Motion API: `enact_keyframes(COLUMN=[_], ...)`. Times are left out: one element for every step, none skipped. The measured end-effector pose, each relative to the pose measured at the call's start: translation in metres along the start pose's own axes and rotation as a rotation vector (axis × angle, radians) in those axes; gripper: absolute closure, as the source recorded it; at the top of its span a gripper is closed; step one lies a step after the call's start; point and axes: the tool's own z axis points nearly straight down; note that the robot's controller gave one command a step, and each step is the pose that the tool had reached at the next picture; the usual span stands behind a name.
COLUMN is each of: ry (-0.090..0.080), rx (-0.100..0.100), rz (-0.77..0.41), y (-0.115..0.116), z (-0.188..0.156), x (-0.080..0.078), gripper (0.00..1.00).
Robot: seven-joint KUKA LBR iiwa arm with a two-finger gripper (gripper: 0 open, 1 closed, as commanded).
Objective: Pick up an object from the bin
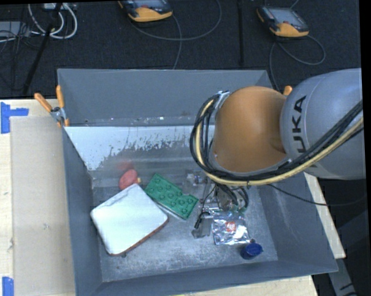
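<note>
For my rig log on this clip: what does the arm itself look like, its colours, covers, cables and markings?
A bulky silver-grey arm with dark KUKA lettering on it. Its wrist carries a smooth, rounded orange cover, ringed by looped black and pale yellow cables. Below the cover is a small dark metal gripper.

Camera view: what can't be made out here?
In the camera view:
Gripper: mostly hidden under the orange wrist cover.
Silver foil packet: top edge under the gripper; print too small.
Red thing: partly behind the white pad; kind unclear.
Blue thing: too small to identify.
</note>
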Motion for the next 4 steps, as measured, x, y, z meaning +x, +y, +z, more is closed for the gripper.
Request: enact_keyframes(ry=[0.001, -0.002, -0.002, 0.003], rx=[0.001, 0.000, -0.001, 0.001], rz=[-0.079, 0.198, 0.370, 0.473], y=[-0.016, 0.002, 0.006, -0.001], z=[0.070, 0.076, 0.078, 0.134], x=[-0.071, -0.080, -0.081, -0.082], gripper=[0.00, 0.00, 0.00, 0.00])
